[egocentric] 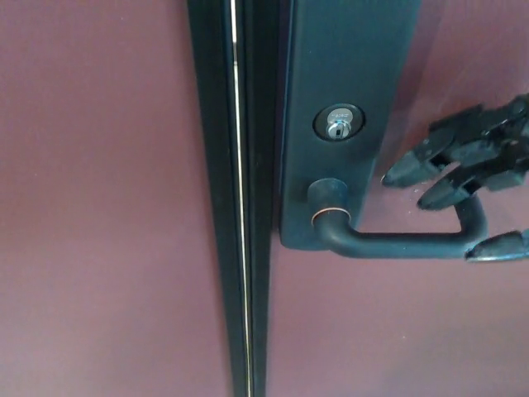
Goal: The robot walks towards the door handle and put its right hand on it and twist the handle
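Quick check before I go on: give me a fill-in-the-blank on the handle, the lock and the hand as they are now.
1. The right hand comes in from the picture's ____ edge.
2. The keyhole sits ____ the handle on the dark plate.
3. The handle's free end points toward the ____ side of the picture.
4. The door is coloured ____.

Missing words: right; above; right; maroon

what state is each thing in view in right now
black metal lever door handle: level, not turned
silver keyhole cylinder: no key in it
maroon double doors: shut at the dark centre seam
right robot hand: open, fingers around the handle's end, not clamped
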Controlling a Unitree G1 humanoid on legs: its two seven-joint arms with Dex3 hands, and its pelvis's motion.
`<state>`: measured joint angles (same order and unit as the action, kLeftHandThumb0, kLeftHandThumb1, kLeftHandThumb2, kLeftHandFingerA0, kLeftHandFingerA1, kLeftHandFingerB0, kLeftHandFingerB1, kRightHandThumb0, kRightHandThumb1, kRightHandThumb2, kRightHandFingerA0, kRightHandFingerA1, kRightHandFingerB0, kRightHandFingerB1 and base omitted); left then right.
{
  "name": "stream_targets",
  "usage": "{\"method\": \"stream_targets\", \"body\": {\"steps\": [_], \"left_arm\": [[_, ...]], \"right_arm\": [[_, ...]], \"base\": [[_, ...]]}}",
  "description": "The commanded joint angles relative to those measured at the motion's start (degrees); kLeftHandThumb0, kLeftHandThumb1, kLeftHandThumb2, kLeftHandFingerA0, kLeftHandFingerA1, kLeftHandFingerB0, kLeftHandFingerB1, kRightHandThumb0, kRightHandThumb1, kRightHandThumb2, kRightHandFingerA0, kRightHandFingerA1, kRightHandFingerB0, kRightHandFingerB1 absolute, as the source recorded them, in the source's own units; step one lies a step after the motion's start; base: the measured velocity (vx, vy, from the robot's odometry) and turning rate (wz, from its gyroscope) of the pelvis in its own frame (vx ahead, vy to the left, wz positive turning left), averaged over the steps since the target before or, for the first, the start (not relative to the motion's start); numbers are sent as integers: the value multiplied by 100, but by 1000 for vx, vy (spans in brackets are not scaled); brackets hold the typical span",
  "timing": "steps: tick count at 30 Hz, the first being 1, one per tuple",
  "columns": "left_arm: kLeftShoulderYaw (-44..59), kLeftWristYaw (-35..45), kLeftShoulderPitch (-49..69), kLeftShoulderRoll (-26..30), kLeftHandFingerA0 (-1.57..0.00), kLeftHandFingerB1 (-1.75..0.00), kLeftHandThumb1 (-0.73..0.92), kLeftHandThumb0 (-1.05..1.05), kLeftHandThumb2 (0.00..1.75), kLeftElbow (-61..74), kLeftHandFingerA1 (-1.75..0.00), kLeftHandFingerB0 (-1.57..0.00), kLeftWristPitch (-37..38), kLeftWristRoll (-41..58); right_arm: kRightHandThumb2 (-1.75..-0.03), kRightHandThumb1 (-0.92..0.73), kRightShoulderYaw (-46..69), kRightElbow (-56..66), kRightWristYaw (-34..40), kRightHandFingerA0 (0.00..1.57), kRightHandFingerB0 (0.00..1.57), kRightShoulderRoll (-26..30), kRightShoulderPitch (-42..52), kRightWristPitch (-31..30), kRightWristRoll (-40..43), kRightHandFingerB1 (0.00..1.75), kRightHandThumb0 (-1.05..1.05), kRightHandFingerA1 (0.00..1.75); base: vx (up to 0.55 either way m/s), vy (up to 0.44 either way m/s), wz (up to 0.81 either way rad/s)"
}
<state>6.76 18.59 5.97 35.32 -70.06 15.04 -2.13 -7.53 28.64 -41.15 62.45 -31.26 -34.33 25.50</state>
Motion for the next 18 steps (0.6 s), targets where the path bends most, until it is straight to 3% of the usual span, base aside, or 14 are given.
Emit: {"method": "stream_targets", "body": {"steps": [1,12,13,18], "left_arm": [[7,48,84,64,-45,-36,73,-14,61,31,-42,-34,53,-17],[-1,34,46,57,-45,-36,73,-14,61,-8,-42,-34,45,-39],[-131,-299,-522,-187,-64,-38,60,-36,58,-374,-45,-47,-308,-219],[-190,-376,-654,-213,-64,-38,60,-36,58,-529,-45,-47,-315,-260]], "right_arm": [[-55,-53,-237,115,-118,37,41,-155,-13,-277,-327,36,-41,39],[-54,-53,-656,138,-227,38,41,-373,-120,-303,-795,36,-39,39],[-54,-53,-749,129,-237,39,41,-433,-191,-318,-852,36,-39,39],[-55,-52,-882,15,-312,39,40,-535,-243,-256,-1049,37,-37,40]], "base": [[0,0,0],[0,0,0],[0,0,0],[0,0,0]]}}
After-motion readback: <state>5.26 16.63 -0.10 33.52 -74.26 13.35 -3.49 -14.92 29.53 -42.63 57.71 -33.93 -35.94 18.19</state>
